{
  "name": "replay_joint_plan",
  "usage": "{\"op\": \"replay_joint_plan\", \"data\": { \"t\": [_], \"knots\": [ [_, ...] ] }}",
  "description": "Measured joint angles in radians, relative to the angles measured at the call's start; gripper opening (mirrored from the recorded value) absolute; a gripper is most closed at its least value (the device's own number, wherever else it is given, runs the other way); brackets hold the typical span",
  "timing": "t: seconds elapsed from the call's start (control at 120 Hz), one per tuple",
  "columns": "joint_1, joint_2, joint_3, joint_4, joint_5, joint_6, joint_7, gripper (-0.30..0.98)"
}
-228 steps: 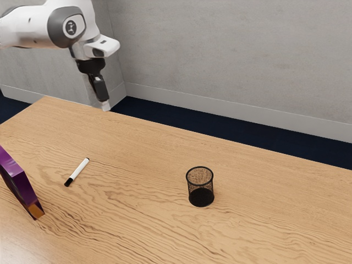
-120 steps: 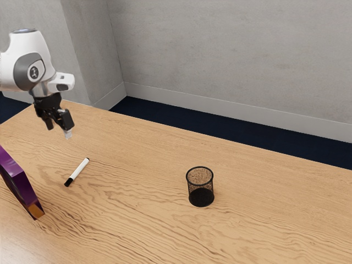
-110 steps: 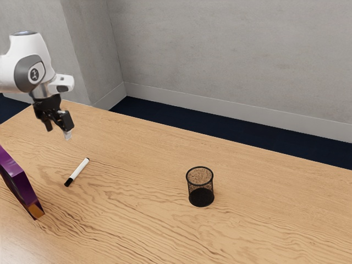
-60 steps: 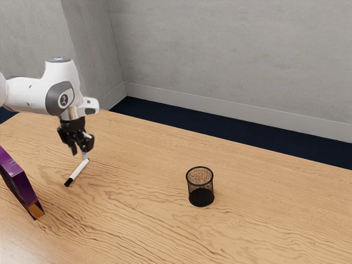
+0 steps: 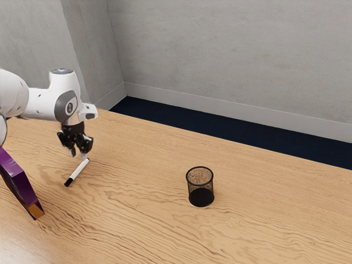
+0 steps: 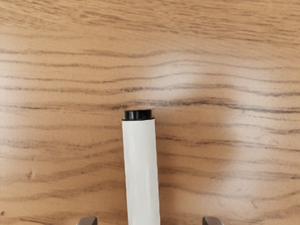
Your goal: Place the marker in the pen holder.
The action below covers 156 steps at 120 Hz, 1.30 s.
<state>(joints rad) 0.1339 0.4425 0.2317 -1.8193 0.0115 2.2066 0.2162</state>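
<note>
OK so your gripper [image 5: 78, 155] is open, down at the plain end of the marker [image 5: 77, 172]. In the wrist view you can make out a bit of both fingers [image 6: 87, 221], one each side of the white barrel, with table visible in the gaps, so you're not gripping anything. Most of each finger is cut off there though, and I honestly can't tell from either view whether your tips touch the wood or sit just above it.

Your marker is lying flat on the table [image 5: 143, 225]. Up close you get the small black end plug [image 6: 138, 114] and part of the barrel, then the frame chops the rest. For the black cap [image 5: 68, 182] you need the exterior view, where it points away from the gripper, toward the purple thing.

That purple thing [image 5: 15, 177] is cut off by the exterior view's left edge, so no clue what it is, just a slab with an orange patch at its low corner. Your arm [image 5: 41, 103] runs out of frame on that side too.

Your pen holder [image 5: 201, 185] is upright, well apart from the marker, toward the exterior view's right. Black mesh, and its bottom is too dark to make out any detail.
</note>
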Motion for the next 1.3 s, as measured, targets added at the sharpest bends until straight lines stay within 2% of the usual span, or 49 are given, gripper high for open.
{"op": "replay_joint_plan", "data": {
  "t": [0.45, 0.792, 0.892, 1.058, 1.175, 1.3],
  "knots": [
    [0.021, 0.098, 0.000, 0.048, -0.102, 0.056, 0.063, 0.23],
    [0.030, 0.119, 0.000, 0.052, -0.123, 0.077, 0.105, 0.22],
    [0.030, 0.121, 0.000, 0.052, -0.124, 0.079, 0.113, 0.18],
    [0.032, 0.128, 0.000, 0.052, -0.122, 0.081, 0.125, 0.02],
    [0.032, 0.123, 0.000, 0.052, -0.114, 0.084, 0.129, -0.04],
    [0.022, 0.027, -0.027, 0.029, -0.106, 0.084, 0.129, -0.08]
  ]
}}
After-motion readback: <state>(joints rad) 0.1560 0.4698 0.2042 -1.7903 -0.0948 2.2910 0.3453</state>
